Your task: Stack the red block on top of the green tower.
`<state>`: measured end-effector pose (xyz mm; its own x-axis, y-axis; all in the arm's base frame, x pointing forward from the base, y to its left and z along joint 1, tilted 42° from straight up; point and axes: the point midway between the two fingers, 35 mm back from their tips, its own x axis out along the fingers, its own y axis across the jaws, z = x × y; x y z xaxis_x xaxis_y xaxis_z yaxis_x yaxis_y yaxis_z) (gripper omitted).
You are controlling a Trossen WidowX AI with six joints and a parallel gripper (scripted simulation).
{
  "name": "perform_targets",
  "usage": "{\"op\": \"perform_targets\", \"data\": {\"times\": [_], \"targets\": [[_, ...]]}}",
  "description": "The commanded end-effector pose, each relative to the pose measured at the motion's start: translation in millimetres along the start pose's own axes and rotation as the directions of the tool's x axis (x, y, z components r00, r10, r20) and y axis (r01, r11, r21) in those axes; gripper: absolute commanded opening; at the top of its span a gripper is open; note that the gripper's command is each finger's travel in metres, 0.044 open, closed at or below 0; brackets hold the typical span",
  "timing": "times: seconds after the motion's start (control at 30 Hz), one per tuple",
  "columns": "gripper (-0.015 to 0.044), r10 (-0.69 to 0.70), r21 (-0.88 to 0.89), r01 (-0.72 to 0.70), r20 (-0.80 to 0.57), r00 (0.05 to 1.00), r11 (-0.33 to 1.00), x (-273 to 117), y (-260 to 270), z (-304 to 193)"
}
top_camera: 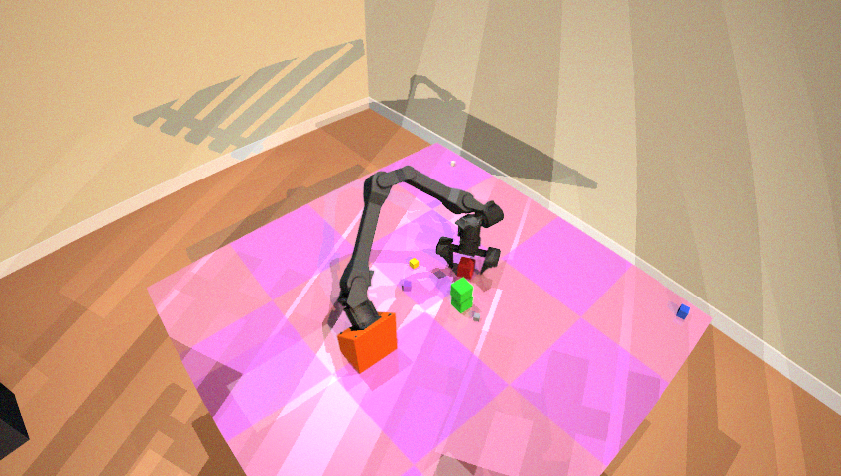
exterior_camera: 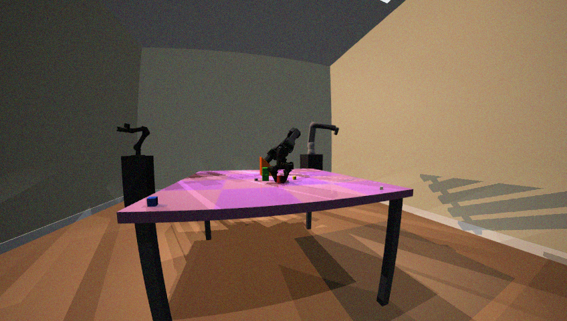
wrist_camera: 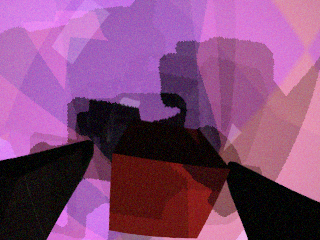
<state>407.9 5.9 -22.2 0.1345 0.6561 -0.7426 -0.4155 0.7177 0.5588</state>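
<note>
You see fingers (top_camera: 491,262) (exterior_camera: 274,174) cropped by wrist view's edges; table (top_camera: 566,253) (exterior_camera: 318,193) (wrist_camera: 125,55), black box (top_camera: 10,421) cropped in top view.

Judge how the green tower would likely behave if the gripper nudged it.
The green tower would probably topple rather than slide: it looks like one single block, taller than it is wide. Its flat sides suggest it wouldn't roll. The sharp, straight edges hint at a stiff block; weight I can't tell.
</note>
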Motion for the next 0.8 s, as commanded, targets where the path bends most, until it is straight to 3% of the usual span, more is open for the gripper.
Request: {"op": "perform_targets", "data": {"times": [0.0, 0.13, 0.43, 0.7, 0.77], "targets": [[0.0440, 0.008, 0.008, -0.008, 0.000, 1.000, 1.000, 1.5, 1.1, -1.6], [0.0440, 0.007, 0.008, -0.007, 0.000, 1.000, 1.000, 0.2, 1.1, -1.6], [0.0204, 0.007, 0.008, -0.007, 0.000, 1.000, 1.000, 0.2, 1.1, -1.6], [0.0150, 0.007, 0.008, -0.007, 0.000, 1.000, 1.000, 0.2, 1.1, -1.6], [0.0098, 0.007, 0.008, -0.007, 0.000, 1.000, 1.000, -3.2, 0.8, -1.3]]}}
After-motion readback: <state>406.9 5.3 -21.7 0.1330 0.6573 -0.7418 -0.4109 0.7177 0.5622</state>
